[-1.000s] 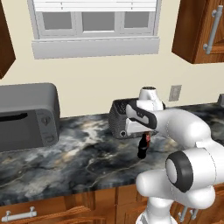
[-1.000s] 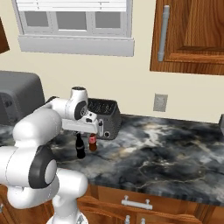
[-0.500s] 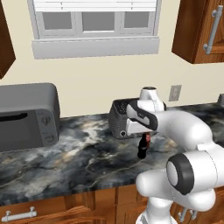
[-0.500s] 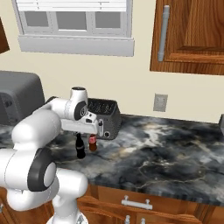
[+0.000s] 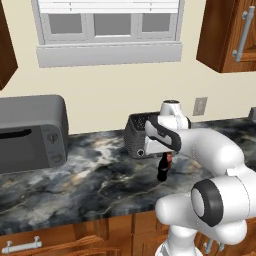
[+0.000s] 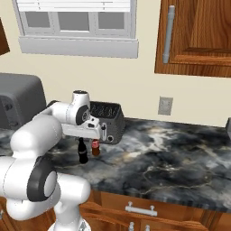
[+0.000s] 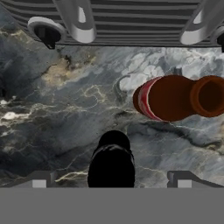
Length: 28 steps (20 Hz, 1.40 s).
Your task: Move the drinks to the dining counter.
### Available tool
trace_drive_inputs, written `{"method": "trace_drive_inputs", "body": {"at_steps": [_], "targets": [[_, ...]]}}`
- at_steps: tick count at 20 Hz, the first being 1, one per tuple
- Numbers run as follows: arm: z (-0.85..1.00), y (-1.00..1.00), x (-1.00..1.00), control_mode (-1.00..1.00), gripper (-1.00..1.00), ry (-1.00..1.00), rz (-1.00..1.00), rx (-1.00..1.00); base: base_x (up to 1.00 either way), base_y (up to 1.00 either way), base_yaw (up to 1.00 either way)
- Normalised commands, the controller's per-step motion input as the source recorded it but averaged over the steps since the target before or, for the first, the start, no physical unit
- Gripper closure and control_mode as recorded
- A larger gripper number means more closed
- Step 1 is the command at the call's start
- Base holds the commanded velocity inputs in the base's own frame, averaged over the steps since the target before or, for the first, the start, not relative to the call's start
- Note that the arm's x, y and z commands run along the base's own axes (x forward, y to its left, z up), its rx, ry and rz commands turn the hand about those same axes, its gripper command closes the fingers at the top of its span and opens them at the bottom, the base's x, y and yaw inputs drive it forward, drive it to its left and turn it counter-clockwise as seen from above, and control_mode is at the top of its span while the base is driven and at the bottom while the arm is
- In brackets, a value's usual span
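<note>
While the white two-finger gripper [image 7: 111, 177] hangs wide open above the dark slim bottle [image 6: 82, 152] nr the grey slotted toaster [image 6: 108, 122], centre on its cap, then descend straight.

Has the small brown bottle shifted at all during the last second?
No. The small brown bottle stands in the same spot on the marbled counter, just in front of the toaster, as before.

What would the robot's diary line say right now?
jaws: open, empty | brown bottle: upright on counter, by toaster | step: bottle not yet gripped
</note>
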Motion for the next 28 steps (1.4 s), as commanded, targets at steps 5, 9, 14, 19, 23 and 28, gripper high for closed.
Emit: {"method": "trace_drive_inputs", "body": {"at_steps": [5,9,14,19,23,28], "targets": [[0.0,0.0,0.0,-1.0,-1.0,0.0,0.0,0.0,0.0,0.0,0.0],[0.0,0.0,-0.04,-1.0,-1.0,0.0,0.0,0.0,0.0,0.0,0.0],[0.0,0.0,-0.03,-1.0,-1.0,0.0,0.0,0.0,0.0,0.0,0.0],[0.01,0.0,0.0,-1.0,-1.0,0.0,0.0,0.0,0.0,0.0,0.0],[0.0,0.0,0.0,-1.0,-1.0,0.0,0.0,0.0,0.0,0.0,0.0],[0.0,0.0,-0.06,-1.0,-1.0,0.0,0.0,0.0,0.0,0.0,0.0]]}}
